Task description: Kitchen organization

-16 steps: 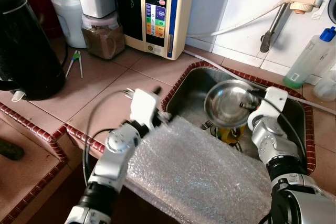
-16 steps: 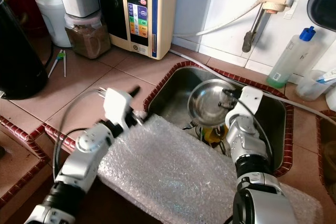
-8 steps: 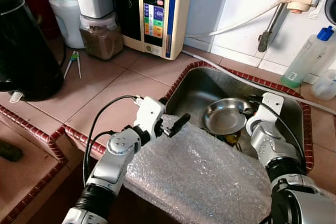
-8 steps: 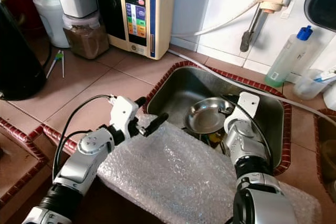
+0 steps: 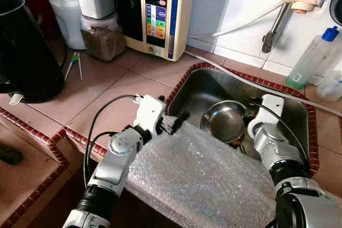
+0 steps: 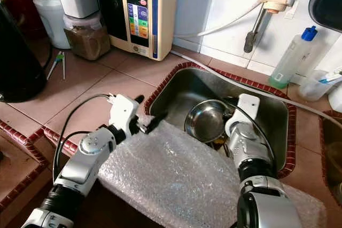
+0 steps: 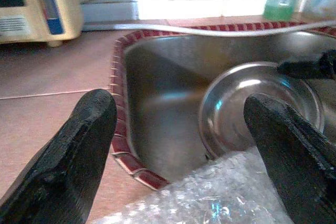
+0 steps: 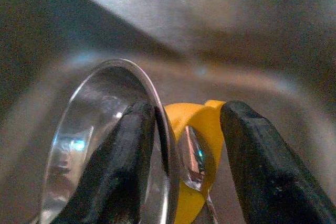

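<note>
A steel bowl (image 5: pixel 224 121) lies tilted in the sink (image 5: pixel 197 86), its hollow facing my left arm. My right gripper (image 8: pixel 186 109) stands open at the bowl's far rim. The thin rim (image 8: pixel 157 114) rests against one finger, with a wide gap to the other. A yellow item with a spoon (image 8: pixel 197 153) lies under the bowl. My left gripper (image 7: pixel 178 103) is open and holds nothing. It hovers at the sink's left front corner, over the edge of a bubble wrap sheet (image 5: pixel 203 177) that covers the sink's front.
A black kettle (image 5: pixel 26 52) stands at the left. A water machine (image 5: pixel 160 12), a jar of brown powder (image 5: pixel 104 36) and a tap pipe (image 5: pixel 278 17) line the back wall. A blue-capped bottle (image 5: pixel 312 60) stands at the back right. The tiled counter (image 5: pixel 107 94) drops off at its red-edged front.
The bowl has come down a little inside the sink, along with my right gripper. My left gripper has swung its fingers toward the sink.
</note>
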Motion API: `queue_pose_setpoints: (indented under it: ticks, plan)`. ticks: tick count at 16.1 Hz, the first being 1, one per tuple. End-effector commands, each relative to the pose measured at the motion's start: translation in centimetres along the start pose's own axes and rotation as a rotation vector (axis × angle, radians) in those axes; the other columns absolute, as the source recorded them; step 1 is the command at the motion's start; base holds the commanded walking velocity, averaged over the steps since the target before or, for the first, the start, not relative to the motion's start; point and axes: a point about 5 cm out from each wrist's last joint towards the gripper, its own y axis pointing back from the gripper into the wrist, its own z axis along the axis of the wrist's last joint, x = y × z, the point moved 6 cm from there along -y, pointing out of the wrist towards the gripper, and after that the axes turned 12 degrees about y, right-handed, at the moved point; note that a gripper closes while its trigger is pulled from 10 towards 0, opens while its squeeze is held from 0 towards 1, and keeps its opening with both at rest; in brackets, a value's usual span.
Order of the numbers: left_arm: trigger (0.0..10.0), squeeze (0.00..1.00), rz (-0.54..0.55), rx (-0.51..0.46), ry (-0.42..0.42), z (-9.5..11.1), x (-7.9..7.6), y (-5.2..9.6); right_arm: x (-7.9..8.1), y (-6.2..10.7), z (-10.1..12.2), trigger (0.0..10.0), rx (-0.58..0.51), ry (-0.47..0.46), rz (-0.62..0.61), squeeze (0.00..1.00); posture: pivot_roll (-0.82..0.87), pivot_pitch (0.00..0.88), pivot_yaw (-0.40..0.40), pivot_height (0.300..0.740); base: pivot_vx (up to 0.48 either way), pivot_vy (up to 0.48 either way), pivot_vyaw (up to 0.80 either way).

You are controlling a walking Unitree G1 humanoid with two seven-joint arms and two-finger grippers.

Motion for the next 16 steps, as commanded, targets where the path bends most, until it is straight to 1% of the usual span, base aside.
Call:
queue_pose_setpoints:
  ticks: [1,2,3,4,5,9,10,11,13,14,15,16]
  plan:
    - [10.0,1.0,0.027,-0.028,-0.014,1.2,0.4,-0.2,0.3,0.0,1.8,10.0,-0.064,0.046,0.016,1.0,-0.03,0.0,-0.041,0.74,0.0,0.0,0.0]
    - [10.0,1.0,0.043,-0.042,-0.022,1.6,0.7,-0.2,1.0,0.0,1.7,10.0,-0.057,0.06,0.057,1.0,-0.03,0.0,-0.042,0.74,0.0,0.0,0.0]
    - [10.0,1.0,0.049,-0.047,-0.017,1.6,0.8,-0.2,1.4,0.0,0.8,10.0,-0.009,0.065,0.087,1.0,-0.02,0.0,-0.044,0.74,0.0,0.0,0.0]
    - [10.0,1.0,0.051,-0.043,-0.017,1.6,0.8,-0.1,1.5,0.0,0.4,10.0,0.009,0.053,0.099,1.0,-0.02,0.0,-0.044,0.74,0.0,0.0,0.0]
    - [10.0,1.0,0.052,-0.041,-0.018,1.5,0.8,-0.1,1.6,0.0,0.4,10.0,0.005,0.082,0.114,1.0,-0.02,0.0,-0.046,0.74,0.0,0.0,0.0]
    - [10.0,1.0,0.071,-0.028,-0.027,1.3,0.9,0.0,1.2,0.0,0.7,10.0,-0.007,0.097,0.113,1.0,-0.03,0.0,-0.046,0.74,0.0,0.0,0.0]
    - [10.0,1.0,0.097,-0.024,-0.034,1.4,1.2,0.0,1.2,0.2,2.2,10.0,-0.08,0.068,0.113,1.0,-0.03,0.0,-0.045,0.74,0.0,0.0,0.0]
    - [10.0,1.0,0.111,-0.042,-0.042,1.9,1.3,0.1,1.2,0.5,3.4,10.0,-0.148,0.118,0.113,1.0,-0.03,0.0,-0.044,0.74,0.0,0.0,0.0]
    - [10.0,1.0,0.183,-0.113,-0.044,3.6,2.3,0.7,1.9,1.6,6.1,10.0,-0.315,0.199,0.148,1.0,-0.04,0.0,-0.037,0.74,0.0,0.0,0.0]
    - [10.0,1.0,0.207,-0.147,-0.043,4.4,2.6,1.0,1.7,2.2,7.0,10.0,-0.373,0.234,0.147,1.0,-0.04,0.0,-0.037,0.74,0.0,0.0,0.0]
    - [10.0,0.74,0.228,-0.175,-0.053,5.2,2.9,1.4,1.3,2.7,7.6,10.0,-0.414,0.254,0.138,1.0,-0.04,0.0,-0.035,0.74,0.0,0.0,0.0]
    - [10.0,0.0,0.272,-0.214,-0.051,6.2,3.4,2.2,0.4,3.5,8.8,10.0,-0.475,0.262,0.115,1.0,-0.04,0.0,-0.033,0.74,0.0,0.0,0.0]
